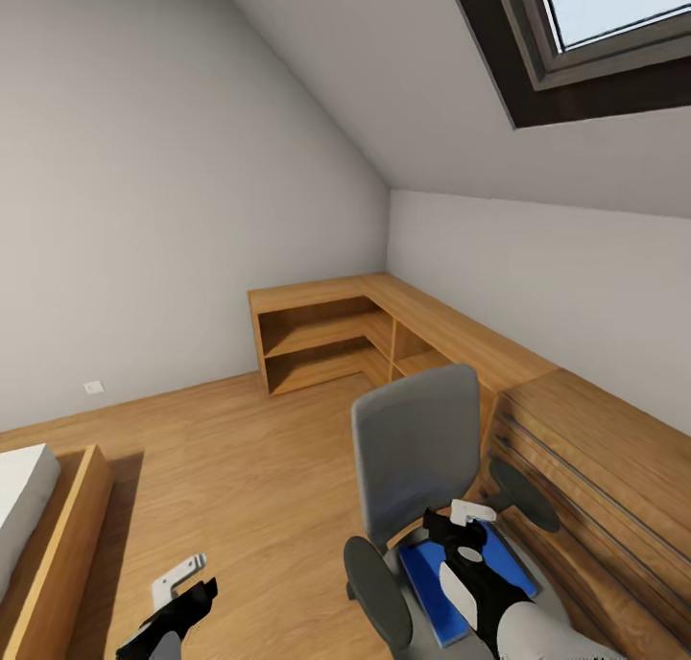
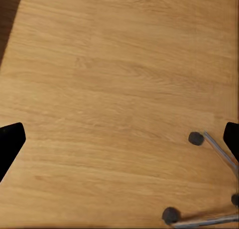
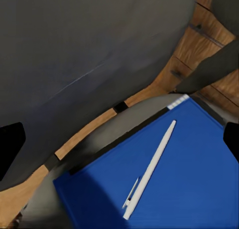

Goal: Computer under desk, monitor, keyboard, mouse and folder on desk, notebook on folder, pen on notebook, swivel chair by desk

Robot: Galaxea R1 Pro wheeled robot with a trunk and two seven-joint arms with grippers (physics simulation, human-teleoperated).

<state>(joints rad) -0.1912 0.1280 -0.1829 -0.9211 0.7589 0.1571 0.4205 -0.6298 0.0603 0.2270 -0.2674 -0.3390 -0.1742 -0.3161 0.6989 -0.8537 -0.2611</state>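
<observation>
The grey swivel chair (image 1: pixel 415 449) stands beside the wooden units at the right. On its seat lies the blue folder (image 1: pixel 427 578) (image 3: pixel 194 184), with the white pen (image 3: pixel 152 166) resting on top. A thin dark strip (image 3: pixel 122 139) runs along the folder's far edge; I cannot tell whether it is the notebook. My right gripper (image 1: pixel 461 524) (image 3: pixel 119 141) hovers open just above the folder and pen, touching neither. My left gripper (image 1: pixel 184 588) (image 2: pixel 119 139) hangs open over bare floor beside the chair's chrome base (image 2: pixel 219 151). The desk, monitor, keyboard, mouse and computer are out of view.
Low L-shaped wooden shelving (image 1: pixel 326 339) fills the far corner, and a wooden drawer unit (image 1: pixel 595 468) sits close to the chair's right. A bed (image 1: pixel 29 506) stands at the left. Open wood floor (image 1: pixel 240 468) lies between. A skylight (image 1: pixel 595 27) is overhead.
</observation>
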